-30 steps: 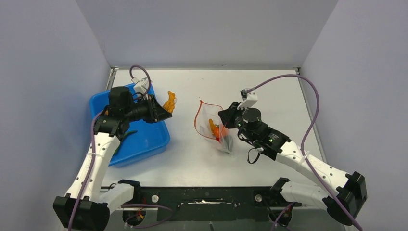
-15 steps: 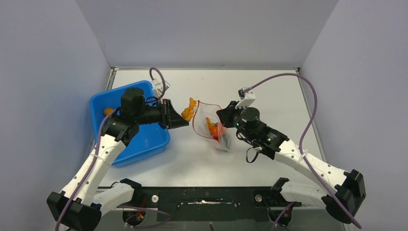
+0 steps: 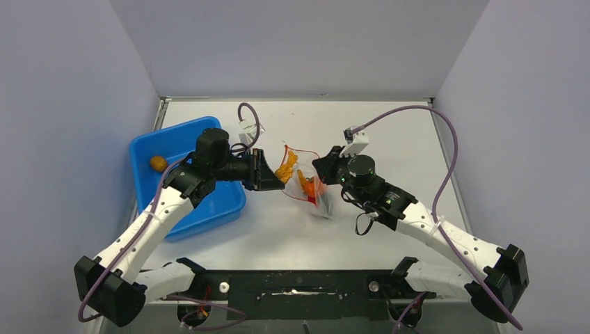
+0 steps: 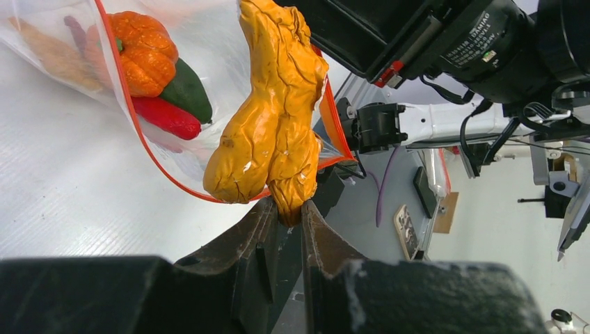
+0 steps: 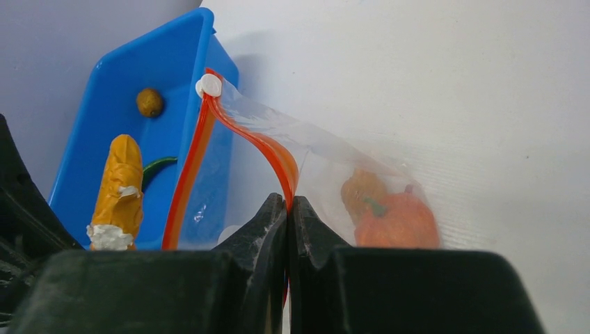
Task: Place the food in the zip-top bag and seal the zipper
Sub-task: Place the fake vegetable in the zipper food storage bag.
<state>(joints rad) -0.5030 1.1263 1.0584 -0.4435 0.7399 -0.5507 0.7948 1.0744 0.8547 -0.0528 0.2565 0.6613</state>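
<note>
The zip-top bag lies mid-table, its mouth held open toward the left. It holds an orange fruit, a dark green piece, a red chili and a yellow-brown lump. My right gripper is shut on the zipper at the mouth's upper edge, seen in its wrist view. My left gripper is shut on a long yellow-brown lump and holds it at the open mouth, inside the red-orange loop. The lump also shows in the top view.
The blue tray sits at the left, under my left arm. A small round brown lump lies in its far corner, and a dark green curved piece lies in it too. Walls close in the table at both sides and the back.
My left gripper has carried the yellow-brown lump rightward from above the tray to the bag's mouth. The right gripper and the bag have shifted slightly left.
</note>
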